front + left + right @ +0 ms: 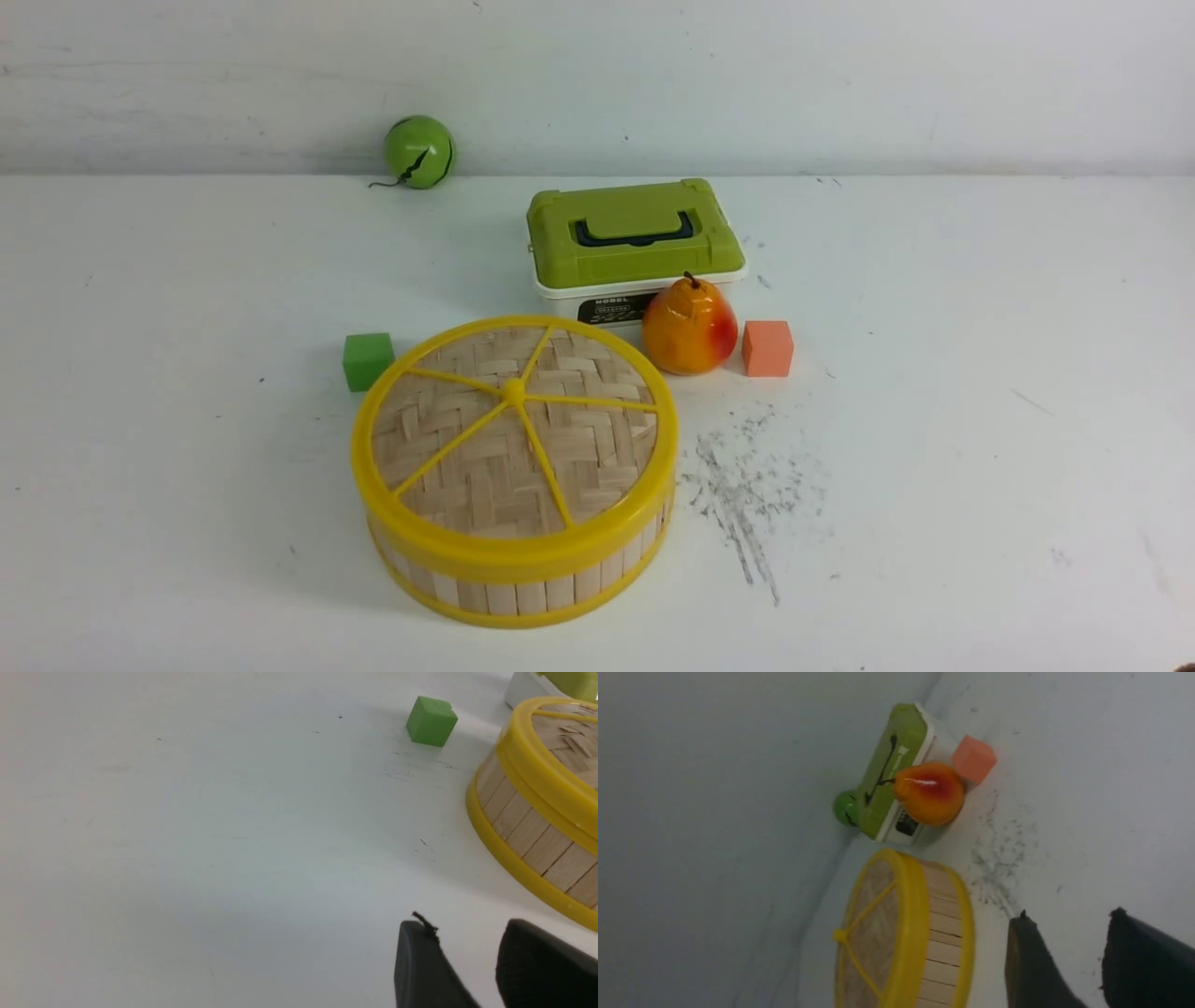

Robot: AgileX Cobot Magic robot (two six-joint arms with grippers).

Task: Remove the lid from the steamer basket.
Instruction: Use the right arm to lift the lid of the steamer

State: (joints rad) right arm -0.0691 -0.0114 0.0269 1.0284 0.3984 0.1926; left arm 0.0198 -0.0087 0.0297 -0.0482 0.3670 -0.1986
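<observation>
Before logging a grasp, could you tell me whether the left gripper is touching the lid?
Apart. The left wrist view shows bare table between the left gripper and the lid on the basket.

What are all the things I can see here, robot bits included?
lid: one, pale woven bamboo with yellow rim and spokes, sitting on the steamer basket
steamer basket: one, bamboo slats with yellow rims, near centre of the table
green cube: one, green, just behind-left of the basket
pear: one, orange-red, in front of the box
orange cube: one, salmon orange, right of the pear
box: one, white with green lid, behind the basket
ball: one, green, far side by the wall
table: one, white, dark scuffs right of the basket
left gripper: one, black, open, near the basket's side
right gripper: one, black, open, empty
</observation>
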